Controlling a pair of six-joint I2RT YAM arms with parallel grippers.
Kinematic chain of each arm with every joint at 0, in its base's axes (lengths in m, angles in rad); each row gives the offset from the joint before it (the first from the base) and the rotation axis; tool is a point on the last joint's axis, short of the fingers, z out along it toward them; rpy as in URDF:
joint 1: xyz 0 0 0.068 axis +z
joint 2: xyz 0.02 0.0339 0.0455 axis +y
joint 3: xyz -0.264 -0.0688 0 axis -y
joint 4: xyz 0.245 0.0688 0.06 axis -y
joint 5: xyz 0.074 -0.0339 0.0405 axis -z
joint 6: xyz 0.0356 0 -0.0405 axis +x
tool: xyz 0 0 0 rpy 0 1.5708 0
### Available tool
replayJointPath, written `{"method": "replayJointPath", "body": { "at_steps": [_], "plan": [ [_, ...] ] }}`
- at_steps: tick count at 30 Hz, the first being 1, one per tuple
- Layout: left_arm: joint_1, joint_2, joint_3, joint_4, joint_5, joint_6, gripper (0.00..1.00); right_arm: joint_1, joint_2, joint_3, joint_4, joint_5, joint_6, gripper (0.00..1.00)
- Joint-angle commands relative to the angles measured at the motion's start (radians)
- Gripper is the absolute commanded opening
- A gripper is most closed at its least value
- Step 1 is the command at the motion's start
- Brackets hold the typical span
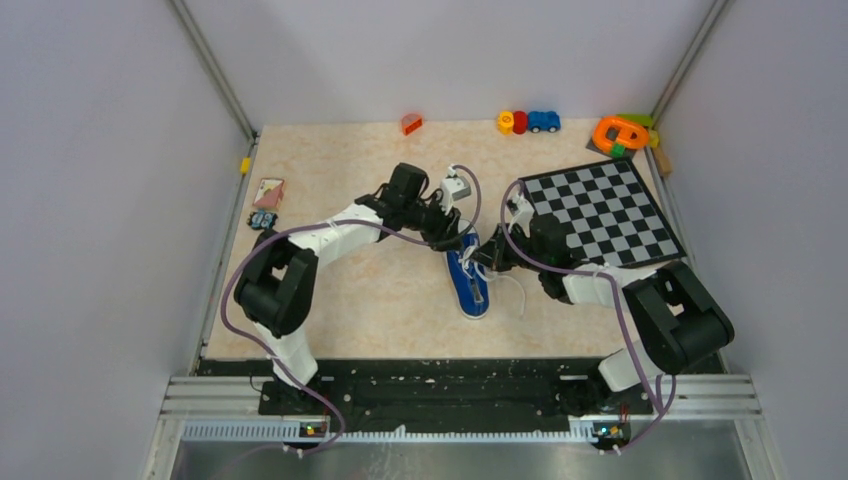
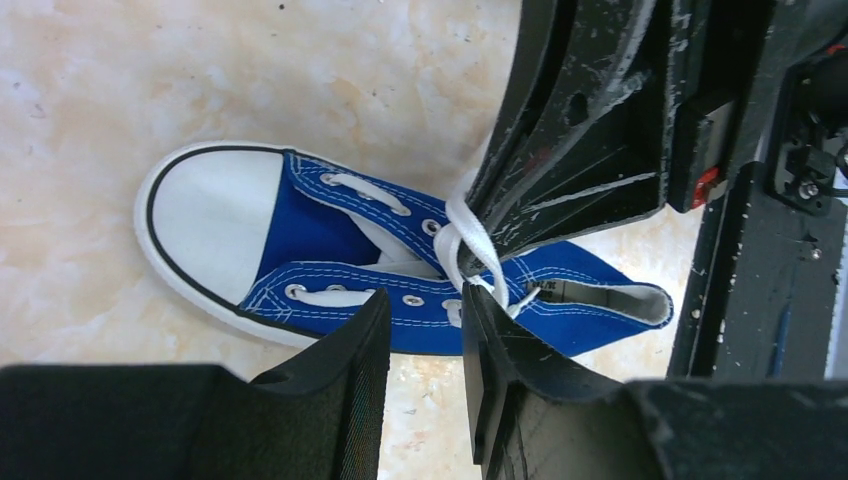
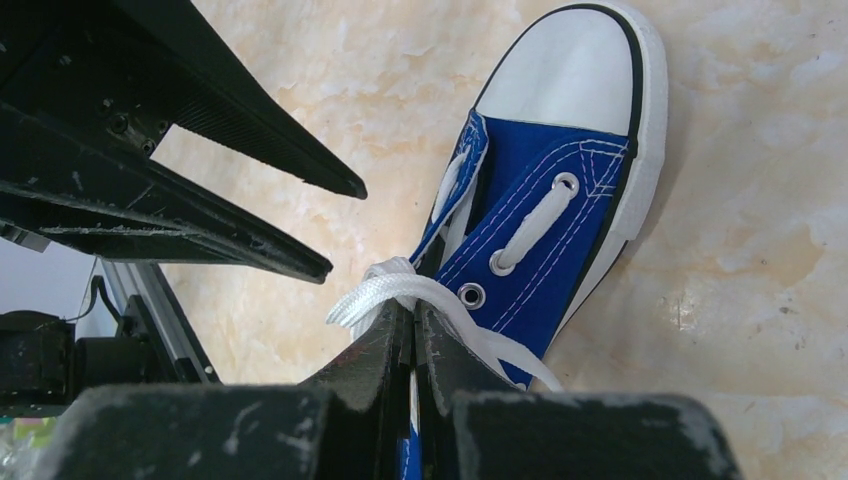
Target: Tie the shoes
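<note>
Your shoe (image 1: 469,287) stands on its sole near the middle of the table (image 1: 340,320). Its white toe cap points toward the far edge and its heel toward the arm bases. It lies just left of the checkerboard (image 1: 603,210) and does not touch it. Your left arm (image 1: 330,235) and right arm (image 1: 600,285) both reach in and meet over the middle of the shoe.

Your right jaws are pressed fully together on a loop of white lace (image 3: 400,288), pinched just above the upper eyelets. In the right wrist view the lace is drawn up off the shoe and disappears between the two fingers (image 3: 370,350). A loose end trails down past the shoe's side. From above, more lace lies on the table to the right of the shoe.

Your left jaws stand partly open with a clear gap, and they hold nothing. In the left wrist view they hover over the near side of the shoe by the middle eyelets. The lace loop hangs just beside one fingertip (image 2: 478,310), and you cannot tell whether it touches. A blue toy car (image 1: 544,121) sits well apart at the far edge.
</note>
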Motion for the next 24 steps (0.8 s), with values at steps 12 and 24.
{"method": "replayJointPath", "body": {
  "at_steps": [12, 24],
  "plan": [
    [0.001, 0.043, 0.072, -0.041, 0.06, -0.001, 0.36, 0.008, -0.001, 0.028, 0.029, -0.024, -0.021, 0.0],
    [0.002, 0.066, 0.074, -0.033, 0.113, -0.016, 0.4, 0.009, 0.003, 0.029, 0.025, -0.028, -0.023, 0.0]
  ]
}}
